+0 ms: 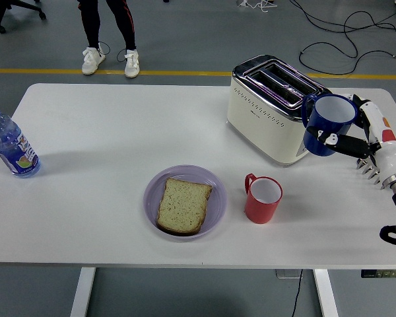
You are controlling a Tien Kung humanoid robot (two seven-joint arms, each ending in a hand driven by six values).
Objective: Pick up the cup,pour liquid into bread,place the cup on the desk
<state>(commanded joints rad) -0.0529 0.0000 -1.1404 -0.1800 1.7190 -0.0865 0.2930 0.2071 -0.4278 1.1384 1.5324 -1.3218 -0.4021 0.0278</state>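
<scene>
Fingers of right hand wrap blue cup, beside toaster.

We see the right arm cut off by the right edge. The blue cup hides part of the toaster; the person is cropped above the legs.

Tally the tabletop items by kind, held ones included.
Cups: 2 (blue cup in the right robot hand, red cup)
Toaster: 1
Plate: 1
Bread slice: 1
Water bottle: 1
Metal rack: 1
Total: 7
</scene>
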